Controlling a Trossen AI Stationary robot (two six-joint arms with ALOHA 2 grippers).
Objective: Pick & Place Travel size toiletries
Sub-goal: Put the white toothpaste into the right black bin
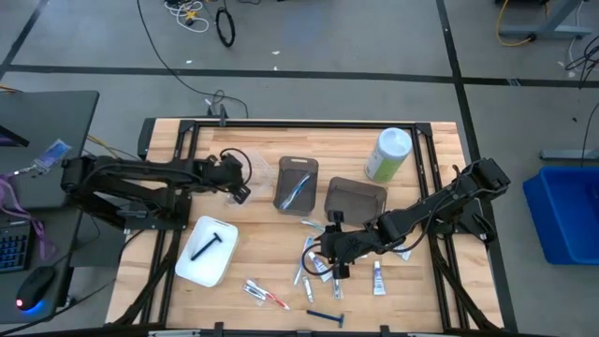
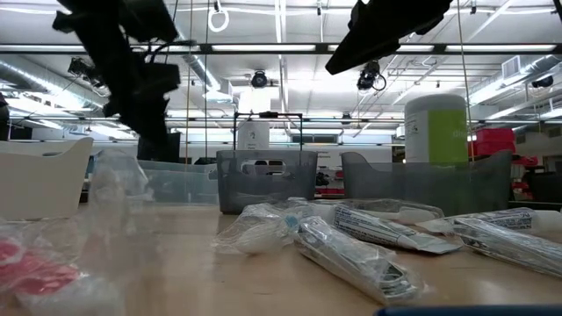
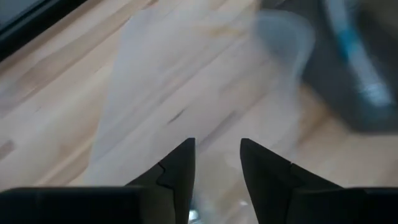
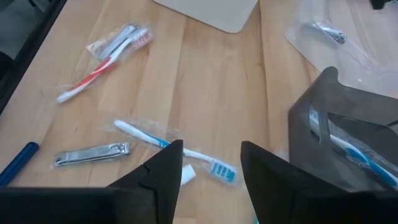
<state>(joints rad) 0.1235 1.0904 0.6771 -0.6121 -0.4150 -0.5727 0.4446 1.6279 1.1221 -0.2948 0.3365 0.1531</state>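
The right tool [image 4: 205, 163] hangs low over the middle of the bench [image 1: 421, 300] with its two fingers spread and nothing between them. Just past its tips lies a blue-and-white toothbrush [image 4: 177, 149] in a thin clear wrapper. Near it lies a shiny nail clipper [image 4: 92, 154], and farther off a red toothbrush [image 4: 99, 62] sits bagged with another small thing. A dark blue razor [image 4: 17, 163] peeks in at the edge.

From above, more little things are scattered around this tool: a small white tube [image 1: 379, 277] and a few wrapped packets [image 1: 314, 267] (all mixed up together). Two dark bins stand close by. One dark bin [image 1: 296, 183] already has a blue toothbrush inside; the other bin [image 1: 356, 199] is beside it. A green can [image 1: 388, 154] with a white lid stands behind them.

The toothbrush looks light and stiff, but its wrapper looks slippery and crinkly. I think the best place to pinch it is across the middle of the handle, so it does not tip or slide out.

The left tool [image 3: 216, 165] is also spread, over a clear plastic bin near the left side. A white tray [image 1: 192, 262] with a black razor sits in front of it.
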